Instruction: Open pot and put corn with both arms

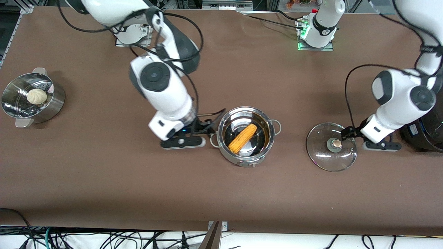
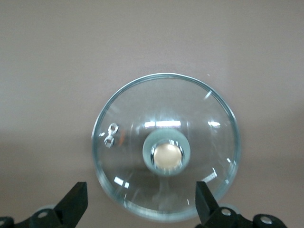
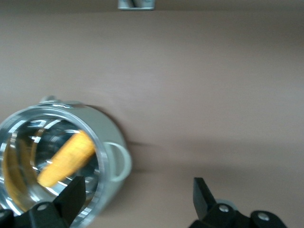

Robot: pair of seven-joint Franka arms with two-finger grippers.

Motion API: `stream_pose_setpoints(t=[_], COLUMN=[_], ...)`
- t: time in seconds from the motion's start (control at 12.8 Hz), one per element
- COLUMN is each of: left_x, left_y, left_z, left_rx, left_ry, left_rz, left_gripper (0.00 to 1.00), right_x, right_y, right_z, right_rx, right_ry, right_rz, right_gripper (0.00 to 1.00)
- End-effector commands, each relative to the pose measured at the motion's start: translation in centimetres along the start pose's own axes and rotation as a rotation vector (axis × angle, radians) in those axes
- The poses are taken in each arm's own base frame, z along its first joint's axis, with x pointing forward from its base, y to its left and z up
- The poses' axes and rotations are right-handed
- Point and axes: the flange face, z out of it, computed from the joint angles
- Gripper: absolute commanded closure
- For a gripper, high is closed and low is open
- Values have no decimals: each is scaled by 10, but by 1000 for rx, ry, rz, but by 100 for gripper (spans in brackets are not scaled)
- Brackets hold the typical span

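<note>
The steel pot [image 1: 244,159] stands open at the table's middle with the yellow-orange corn [image 1: 243,138] lying inside it. Its glass lid [image 1: 322,152] with the copper knob [image 1: 335,144] lies flat on the table toward the left arm's end. My left gripper [image 1: 349,133] is open and empty over the lid's edge; in the left wrist view the lid [image 2: 199,123] lies ahead of the gripper [image 2: 140,190]. My right gripper [image 1: 208,127] is open and empty beside the pot's handle. The right wrist view shows the gripper [image 3: 138,184], the pot [image 3: 102,142] and the corn [image 3: 66,159].
A perforated steel steamer [image 1: 52,107] with a white bun [image 1: 36,96] stands toward the right arm's end of the table. A big black cooker [image 1: 425,136] stands at the left arm's end, beside the left wrist.
</note>
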Motion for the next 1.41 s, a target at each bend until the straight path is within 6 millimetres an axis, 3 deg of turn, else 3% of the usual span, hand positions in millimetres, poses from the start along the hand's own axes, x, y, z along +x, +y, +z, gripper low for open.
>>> stream_pose_setpoints(t=[0.0,0.23,0.39,0.62,0.78,1.02,1.33], left_x=[-20,-18,-13,-13,-16,-17,-16], left_y=[2,4,11,11,11,13,26], left_z=[-74,-150,-195,-255,-276,-288,-288], left_rx=[26,30,32,33,33,32,33], left_ry=[6,-62,-63,-58,-57,-53,-52], left_rz=[-2,-69,-103,-115,-118,-117,-95], left_gripper=[0,0,0,0,0,0,0], right_x=[6,14,19,18,21,19,6], right_y=[58,141,196,258,318,364,387], right_z=[-38,-71,-82,-95,-106,-121,-129], right_rx=[-40,-59,-68,-88,-68,-80,-178], right_ry=[-62,-141,-185,-236,-235,-219,-278], right_rz=[-33,-75,-66,-34,21,94,134], right_gripper=[0,0,0,0,0,0,0])
